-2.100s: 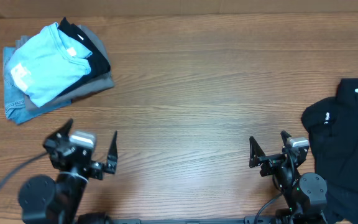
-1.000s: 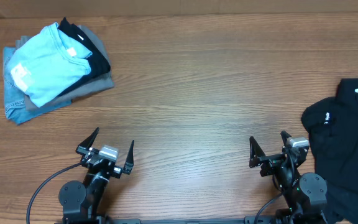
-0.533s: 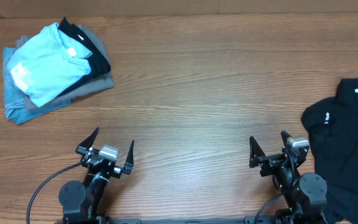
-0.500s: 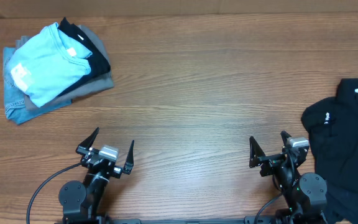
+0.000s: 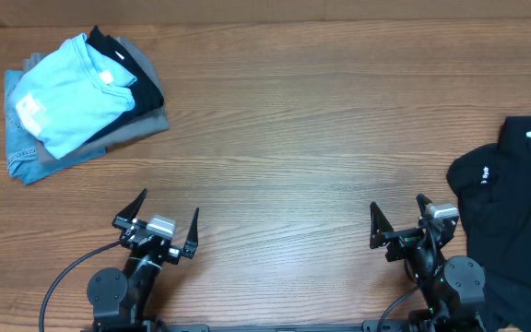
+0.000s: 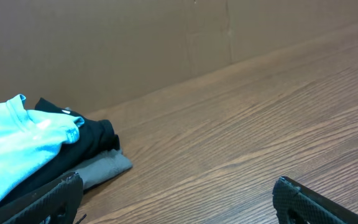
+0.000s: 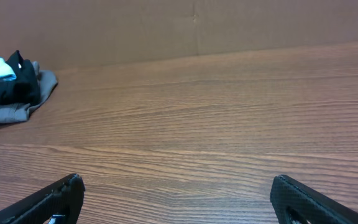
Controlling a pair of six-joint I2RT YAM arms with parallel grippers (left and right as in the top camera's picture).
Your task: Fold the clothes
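Change: lowered left gripper (image 5: 162, 223) to a parked spot near the front of the table (image 5: 284, 138), then held it there. Kept its fingers spread wide, gripping nothing. Left right gripper (image 5: 398, 221) unmoved, equally wide and empty. Left light blue T-shirt (image 5: 67, 97) folded on top of stack (image 5: 147, 124) at far-left corner, well apart from both. Looked like that fold was finished; black garment (image 5: 510, 203) at right probably next.

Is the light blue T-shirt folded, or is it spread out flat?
Folded. The light blue T-shirt lies as a compact bundle on top of a pile of other clothes, with no sleeves spread out.
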